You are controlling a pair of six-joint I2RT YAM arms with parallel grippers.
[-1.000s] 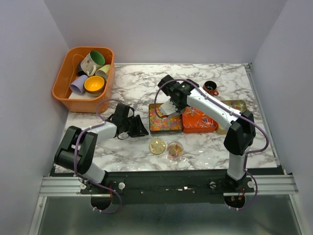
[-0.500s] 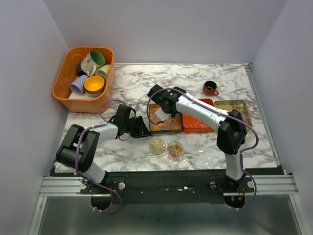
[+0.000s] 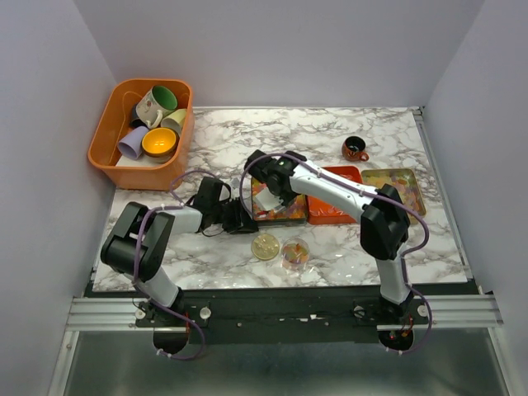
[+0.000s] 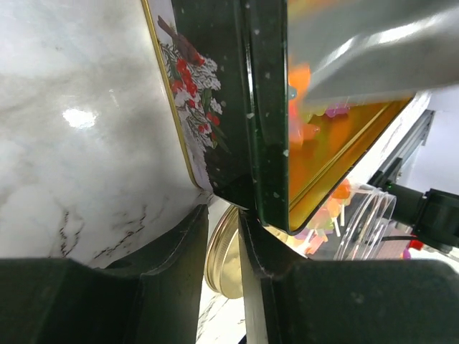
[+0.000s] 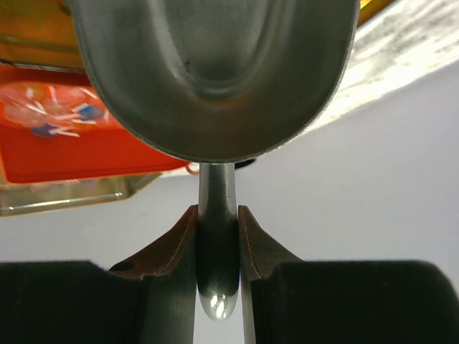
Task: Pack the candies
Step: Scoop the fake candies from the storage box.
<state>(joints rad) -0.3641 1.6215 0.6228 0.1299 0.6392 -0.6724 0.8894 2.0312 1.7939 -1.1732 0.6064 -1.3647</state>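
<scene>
Mixed orange, yellow and pink candies (image 3: 286,211) fill a green printed tin (image 3: 280,221); they show orange in the left wrist view (image 4: 301,79). My right gripper (image 3: 275,186) is shut on the handle (image 5: 216,236) of a metal scoop (image 3: 268,199) and holds it over the tin's left half. The scoop's bowl (image 5: 215,72) hides what is under it. My left gripper (image 3: 239,219) lies low on the table with its fingers nearly together (image 4: 222,215), tips at the tin's near-left corner (image 4: 251,193). A glass jar (image 3: 294,253) holds a few candies.
A flat gold lid (image 3: 266,246) lies left of the jar. An orange tin (image 3: 334,206) with wrapped sweets and a gold tin (image 3: 398,181) stand to the right. A small dark cup (image 3: 355,148) is behind them. An orange basket of mugs (image 3: 111,136) is at the back left.
My right arm has swung left with the scoop, over the green tin to its left half. My left gripper has slid right up to the green tin.
</scene>
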